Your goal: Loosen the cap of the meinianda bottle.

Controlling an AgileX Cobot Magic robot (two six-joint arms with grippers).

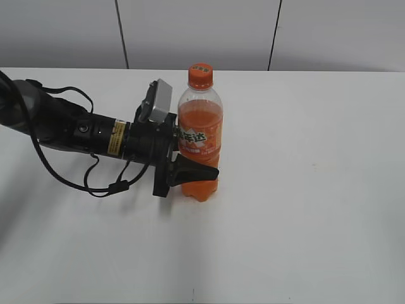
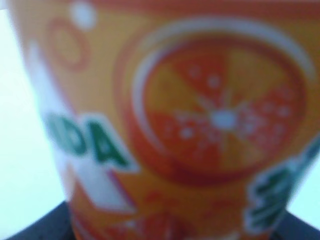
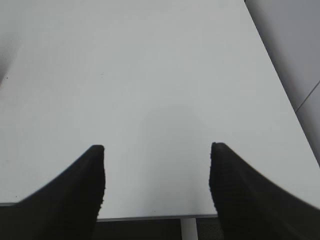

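Your left pincer point(image 1: 197, 171) is clamped around the lower body of the meinianda bottle point(image 1: 200, 136), one dark finger point(image 1: 193, 172) crossing its front just under the label, the arm lying low over the surface point(image 1: 304, 221) and reaching in from the left edge. In the left wrist view the label fills the frame, blurred and very close, so you cannot read from there how squarely the far finger sits. The bottle stands upright near the middle of the surface, closer to the far edge than the near one, with the cap point(image 1: 200, 75) on top, seated down to the neck ring and untouched. Your right pincer point(image 3: 156, 172) hangs released, jaws spread with nothing between them, looking down a bare stretch of surface toward its far right corner; it does not appear in the exterior view, so it is well apart from the cap. The risk from here is torque: the hold is low and the cap is high, so a twist could spin the smooth bottle inside the left grip or tip it. A squeeze on soft plastic could also dent the body. Coming down off-centre on so small a cap, the right fingers could slip off its side.
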